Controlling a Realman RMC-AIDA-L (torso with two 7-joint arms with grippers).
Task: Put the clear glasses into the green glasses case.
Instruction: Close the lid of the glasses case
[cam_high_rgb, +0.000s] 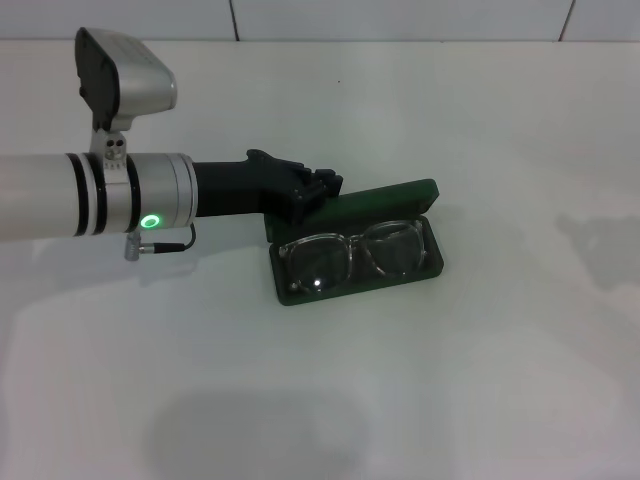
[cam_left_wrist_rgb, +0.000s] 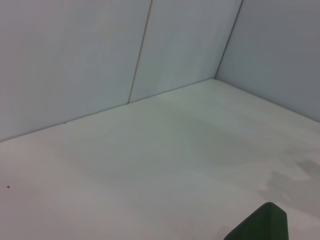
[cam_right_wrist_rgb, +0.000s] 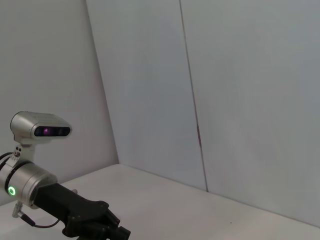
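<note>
The white table (cam_high_rgb: 470, 380) fills the head view, with a pale panelled wall (cam_high_rgb: 400, 18) along its far edge.

Across the left half of that view the left arm (cam_high_rgb: 60, 195) reaches in level from the left side — a silver cylinder with black bands and a lit green ring, its wrist camera (cam_high_rgb: 122, 75) standing up on a bracket on the far side. The black wrist section runs rightward and ends in the left gripper (cam_high_rgb: 318, 190), which sits at the far-left corner of the green glasses case (cam_high_rgb: 432, 262), right at the left end of its raised lid. Whether its fingers are apart or together cannot be told from here, nor whether they touch the lid. The right wrist view catches the same arm from farther off, low over the table.

The green glasses case lies open near the table's middle, long side running left to right and tilted slightly, its lid (cam_high_rgb: 390, 197) standing up along the far edge. A dark green corner of the lid (cam_left_wrist_rgb: 265, 225) shows in the left wrist view.

The clear glasses (cam_high_rgb: 350, 255) lie inside the case's tray, lenses facing up, spanning almost its full length — a bright glint shows on the left lens.

The right gripper is out of sight in every view.
</note>
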